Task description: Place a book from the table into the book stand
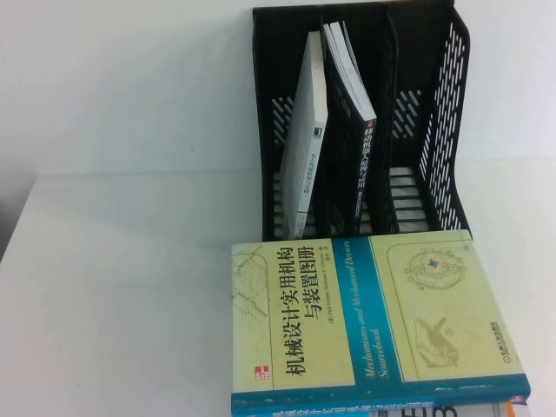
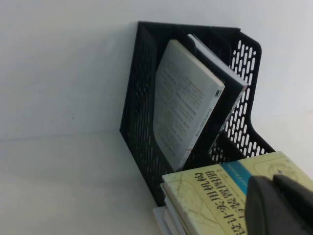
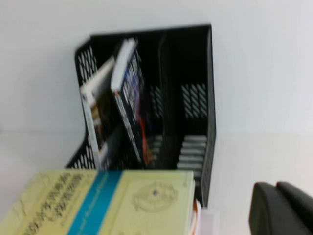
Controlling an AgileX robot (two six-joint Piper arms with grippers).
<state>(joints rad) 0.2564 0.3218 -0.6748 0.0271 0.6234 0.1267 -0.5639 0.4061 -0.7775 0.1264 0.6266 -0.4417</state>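
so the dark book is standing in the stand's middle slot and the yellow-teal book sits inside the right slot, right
Not quite. The dark book does stand in the book stand, but the high view shows the yellow-teal book lying flat on a stack in front of it; the right slot holds nothing.

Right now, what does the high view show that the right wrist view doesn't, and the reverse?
Only the high view shows the yellow-and-teal hardcover's full cover with its title, the spines of the white-grey thin book and the dark book, and neither claw. Only the right wrist view shows a dark part of the right claw at the frame edge and orange-red swirls on the dark book's cover. The left claw appears only in the left wrist view. Both show the book stand holding two leaning books, one slot empty, behind the hardcover.
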